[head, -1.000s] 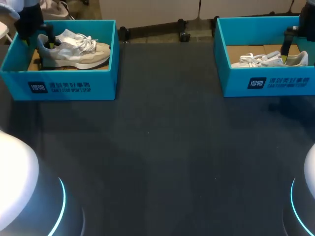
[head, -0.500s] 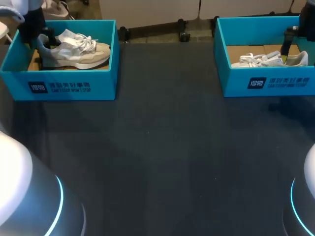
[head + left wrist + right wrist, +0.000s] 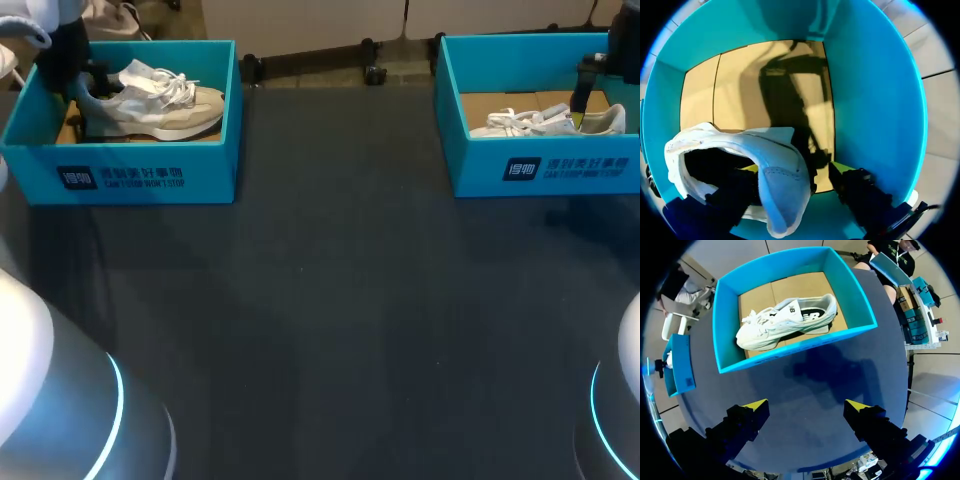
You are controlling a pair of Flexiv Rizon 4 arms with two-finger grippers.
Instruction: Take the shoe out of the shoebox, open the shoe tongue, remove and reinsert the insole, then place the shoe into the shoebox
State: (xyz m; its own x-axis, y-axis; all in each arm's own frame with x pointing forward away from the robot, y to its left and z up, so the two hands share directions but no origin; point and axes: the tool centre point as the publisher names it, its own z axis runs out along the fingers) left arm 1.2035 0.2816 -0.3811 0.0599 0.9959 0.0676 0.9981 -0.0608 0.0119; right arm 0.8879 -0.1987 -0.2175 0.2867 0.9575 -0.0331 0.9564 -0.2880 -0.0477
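1. Head view: dark surface (image 3: 330, 330) with a teal box at each far corner.
2. Left shoebox (image 3: 140, 175) holds the beige shoe (image 3: 160, 105), upright, toe toward the surface's middle.
3. Right shoebox (image 3: 540, 170) holds the white shoe (image 3: 530, 122) on its cardboard floor.
4. Left tool (image 3: 795, 168), fingers seen best in the left wrist view: open, one finger inside the beige shoe's collar, the other outside the heel with a gap.
5. Right tool (image 3: 807, 405), clearest in the right wrist view: open, empty, above the surface short of the right shoebox.
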